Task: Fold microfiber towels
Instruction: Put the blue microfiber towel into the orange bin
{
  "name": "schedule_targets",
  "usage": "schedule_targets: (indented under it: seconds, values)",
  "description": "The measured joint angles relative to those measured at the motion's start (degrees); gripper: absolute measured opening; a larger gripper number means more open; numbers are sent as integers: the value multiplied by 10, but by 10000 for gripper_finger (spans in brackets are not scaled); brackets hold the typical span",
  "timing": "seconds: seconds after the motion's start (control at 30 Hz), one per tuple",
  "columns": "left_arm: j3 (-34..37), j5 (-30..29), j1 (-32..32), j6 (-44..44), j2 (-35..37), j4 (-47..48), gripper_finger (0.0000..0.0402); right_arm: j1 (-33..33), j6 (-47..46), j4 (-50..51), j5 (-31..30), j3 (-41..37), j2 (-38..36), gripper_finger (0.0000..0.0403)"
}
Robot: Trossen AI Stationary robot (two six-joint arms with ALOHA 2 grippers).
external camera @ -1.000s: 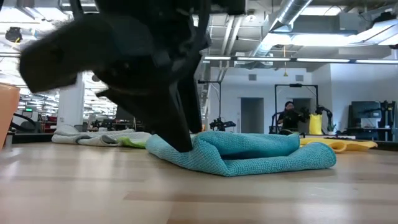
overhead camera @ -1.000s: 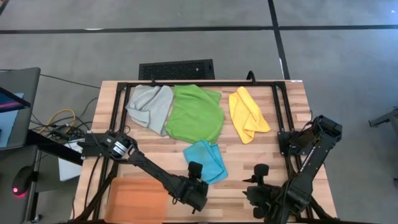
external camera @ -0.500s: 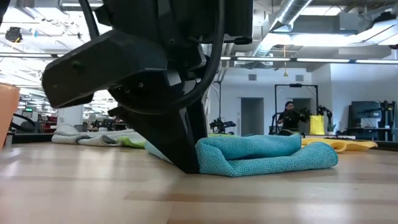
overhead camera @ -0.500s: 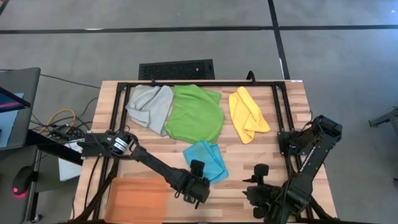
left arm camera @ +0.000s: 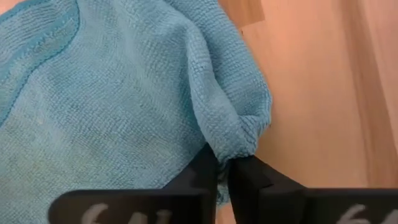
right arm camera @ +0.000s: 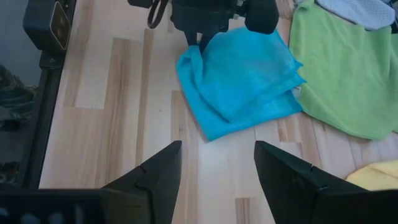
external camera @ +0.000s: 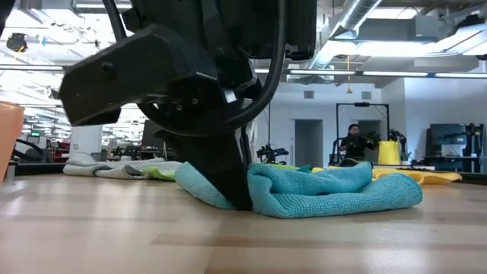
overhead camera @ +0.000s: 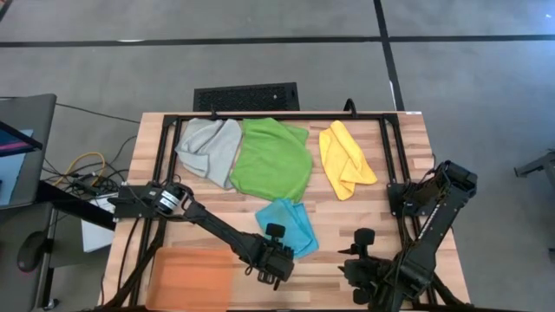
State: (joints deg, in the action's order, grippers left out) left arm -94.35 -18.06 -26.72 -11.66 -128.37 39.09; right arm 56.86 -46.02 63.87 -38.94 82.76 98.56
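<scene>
Bare wood of the table (overhead camera: 342,238) lies open between the teal towel (overhead camera: 289,224) and the right gripper (overhead camera: 362,251), so the near right is passable. The left gripper (overhead camera: 275,245), pinched on the teal towel's near corner, blocks that edge. Behind, the green towel (overhead camera: 273,159) seems to touch the teal one, leaving no gap. The orange tray (overhead camera: 191,277) fills the near left corner.

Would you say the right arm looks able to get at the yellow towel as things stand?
Probably yes. The right gripper waits open at the table's near edge, and only bare wood lies between it and the yellow towel. The left gripper is busy pinching the teal towel, off to the side.
</scene>
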Motion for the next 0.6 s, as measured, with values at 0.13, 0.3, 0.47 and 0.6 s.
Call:
schedule_targets:
  seconds: [0.13, 0.3, 0.47, 0.6]
  values:
    - [2, -1, -2, -1, 8, 0, 5, 0, 0, 0, 0, 0, 0, 225]
    - [4, -9, -4, -11, 39, 9, 2, 0, 0, 0, 0, 0, 0, 225]
    - [3, -18, -4, -40, 70, 48, 1, 0, 0, 0, 0, 0, 0, 225]
    - [2, -19, -6, -63, 107, 76, 1, 0, 0, 0, -1, 0, 0, 225]
